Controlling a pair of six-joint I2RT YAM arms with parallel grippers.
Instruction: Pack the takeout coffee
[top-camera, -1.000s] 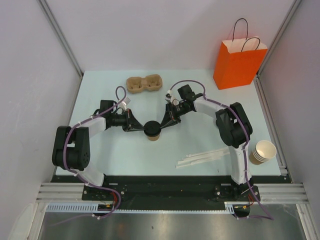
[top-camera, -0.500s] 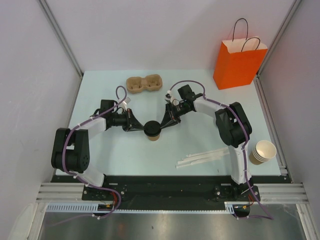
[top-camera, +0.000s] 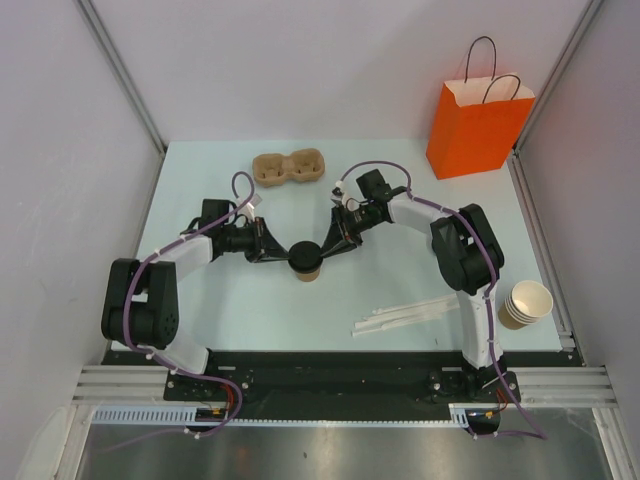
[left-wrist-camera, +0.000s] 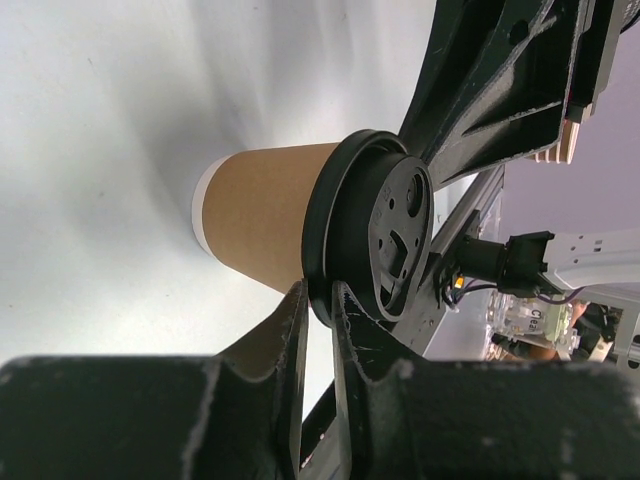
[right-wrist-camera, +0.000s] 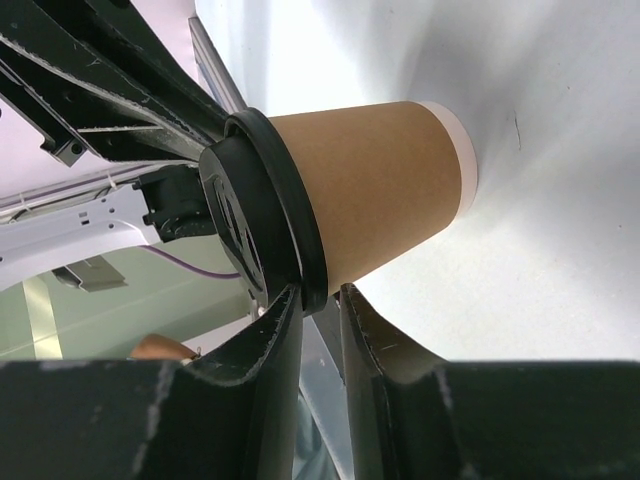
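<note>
The takeout coffee (top-camera: 305, 263), a tan paper cup with a black lid, stands mid-table between both arms. My left gripper (top-camera: 285, 255) reaches it from the left and my right gripper (top-camera: 326, 249) from the right. In the left wrist view the cup (left-wrist-camera: 262, 215) fills the middle, and the left gripper (left-wrist-camera: 320, 295) pinches the lid (left-wrist-camera: 385, 235) rim between its tips. In the right wrist view the right gripper (right-wrist-camera: 320, 295) straddles the rim of the lid (right-wrist-camera: 255, 215). One tip touches the rim and a thin gap shows at the other, beside the cup (right-wrist-camera: 375, 185).
An orange paper bag (top-camera: 478, 125) stands at the back right corner. A brown two-cup carrier (top-camera: 290, 166) lies at the back. A stack of lidless cups (top-camera: 525, 303) stands upright at the right edge, and pale flat sticks (top-camera: 405, 317) lie near the front.
</note>
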